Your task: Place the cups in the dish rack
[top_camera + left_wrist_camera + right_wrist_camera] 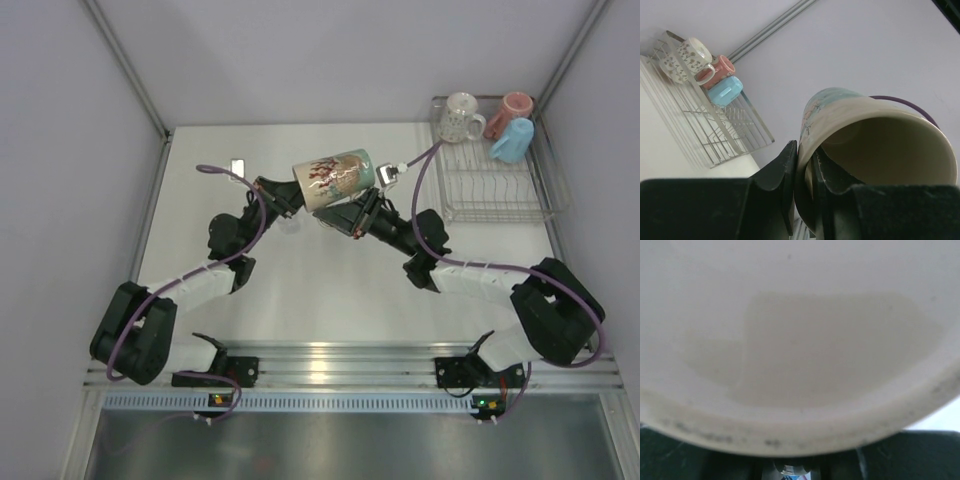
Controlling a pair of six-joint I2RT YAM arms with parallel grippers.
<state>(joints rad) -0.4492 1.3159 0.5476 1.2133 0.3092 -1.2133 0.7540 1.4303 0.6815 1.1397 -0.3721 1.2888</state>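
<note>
A cream patterned mug [335, 178] hangs on its side above the table's middle. My left gripper [293, 200] is shut on its rim, one finger outside and one finger inside [826, 165] the mug [880, 145]. My right gripper [356, 212] is against the mug's lower side near the base; the mug's pale surface [800, 340] fills most of the right wrist view and hides part of the fingers. The silver wire dish rack [500, 190] stands at the far right. In its far end are a white patterned mug [460, 117], a pinkish-red mug [516, 104] and a light blue mug [510, 141].
A small silver camera sits on my left wrist. Grey walls close in the left, right and back. A metal rail [340, 375] runs along the near edge. The rack also shows in the left wrist view [715, 135].
</note>
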